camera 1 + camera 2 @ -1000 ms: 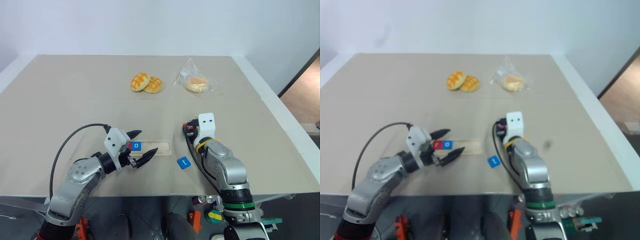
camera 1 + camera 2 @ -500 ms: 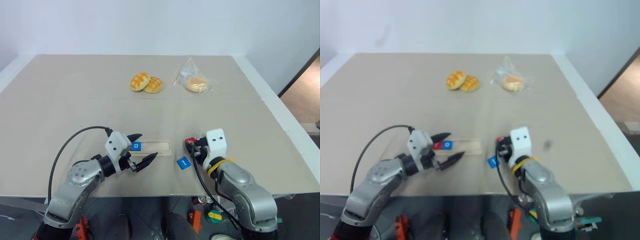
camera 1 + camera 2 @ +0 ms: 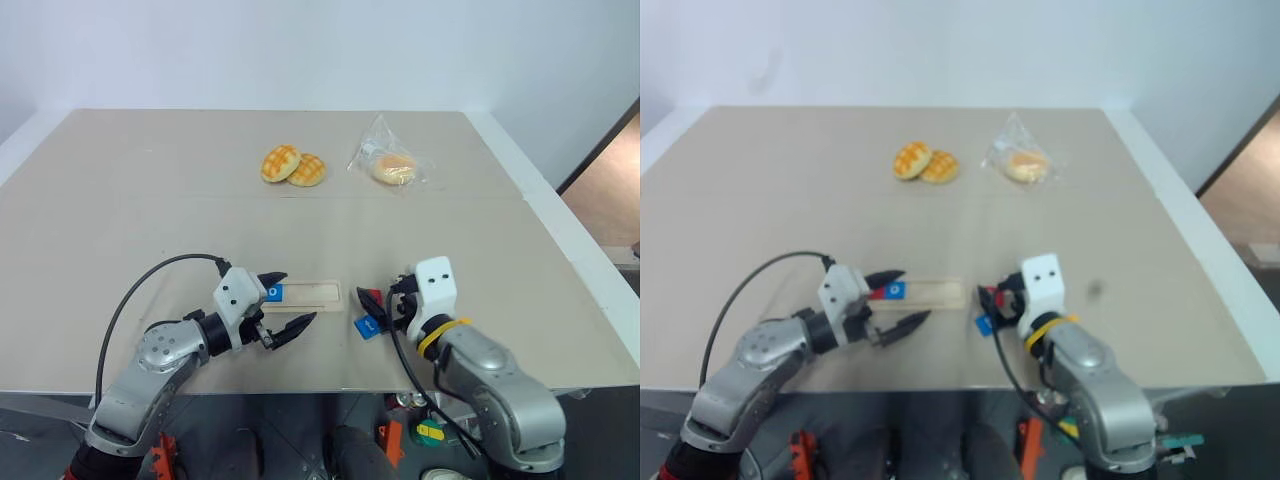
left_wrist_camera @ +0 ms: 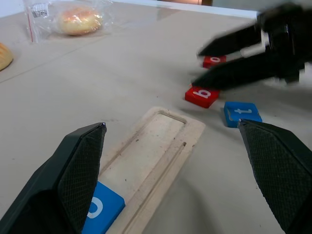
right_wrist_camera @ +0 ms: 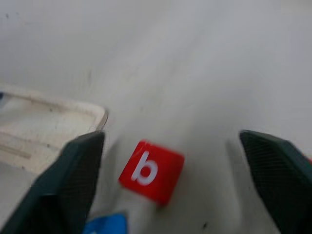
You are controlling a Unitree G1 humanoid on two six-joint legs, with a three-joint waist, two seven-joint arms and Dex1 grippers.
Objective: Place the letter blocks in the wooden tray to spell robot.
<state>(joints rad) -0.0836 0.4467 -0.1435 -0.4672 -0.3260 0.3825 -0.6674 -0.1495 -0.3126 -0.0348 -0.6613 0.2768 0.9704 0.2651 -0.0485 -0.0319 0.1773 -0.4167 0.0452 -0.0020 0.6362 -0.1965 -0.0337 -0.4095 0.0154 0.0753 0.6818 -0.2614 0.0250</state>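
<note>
Since a second ago my right gripper [image 3: 372, 308] has drawn back toward me from farther out on the tabletop [image 3: 150, 200], and its fingers, then closed on a red block, now stand spread wide with nothing between them. The red b block [image 5: 151, 170] lies loose on the tabletop between those fingers, just off the right end of the wooden tray [image 3: 305, 293]. My left gripper [image 3: 285, 302] has kept its place at the tray's left end, fingers open, one on either side of the strip, holding nothing.

The blue t block [image 4: 242, 113] lies beside the b, nearer my edge of the tabletop, and a red o block [image 4: 213, 61] sits a little beyond them; its letter is blurred, so I read it with some doubt. All three loose blocks are close together near the tray's right end, well in from the tabletop's right edge.

In the tray, a blue o block [image 3: 273, 292] sits in the groove near the left end, with a red block [image 3: 877, 293] just left of it, partly behind my wrist. The rest of the groove is bare.

Two waffle-patterned buns [image 3: 293, 165] and a bagged bun [image 3: 390, 165] lie far off.
</note>
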